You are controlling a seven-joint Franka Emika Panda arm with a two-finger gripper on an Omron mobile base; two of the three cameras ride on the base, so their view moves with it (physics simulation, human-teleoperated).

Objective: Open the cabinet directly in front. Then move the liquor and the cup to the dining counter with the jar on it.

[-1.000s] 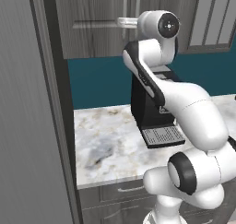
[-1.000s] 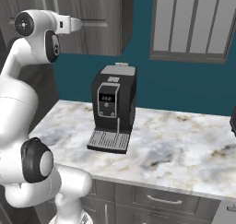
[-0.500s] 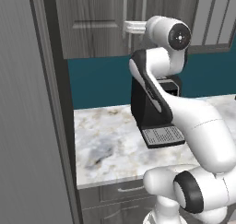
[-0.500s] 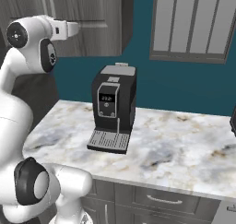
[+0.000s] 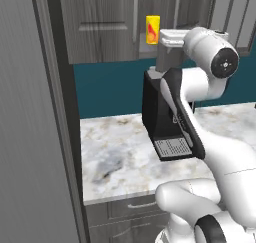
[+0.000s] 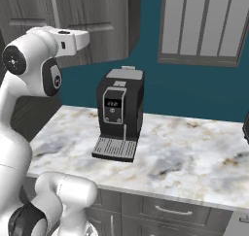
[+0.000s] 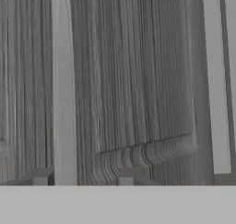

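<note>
The grey wood-grain cabinet (image 5: 100,22) hangs above the worktop. In the hand view its door (image 7: 133,80) is very close, with one long silver handle (image 7: 62,89) rising between my fingertips (image 7: 126,177) and a second handle (image 7: 215,80) off to the right. My gripper (image 7: 83,179) stands open, its tips well apart on either side of the handle. The yellow cup (image 5: 152,29) shows in a narrow gap between the two doors, right beside my gripper (image 5: 162,37). From the right, my gripper (image 6: 83,39) is up against the door face (image 6: 97,16). The liquor is hidden. The dining counter and the jar are out of view.
A black coffee machine (image 5: 160,117) stands on the marble worktop (image 5: 115,157) under the cabinet, also seen from the right as the coffee machine (image 6: 119,113). A tall grey panel (image 5: 30,137) walls off the left. Louvred shutters (image 6: 202,24) hang at the right. Low drawers (image 6: 165,210) run under the worktop.
The hand has shifted right along the cabinet front, uncovering the yellow cup in the gap. The arm's upper joint has swung right and lower. The base has not moved.
</note>
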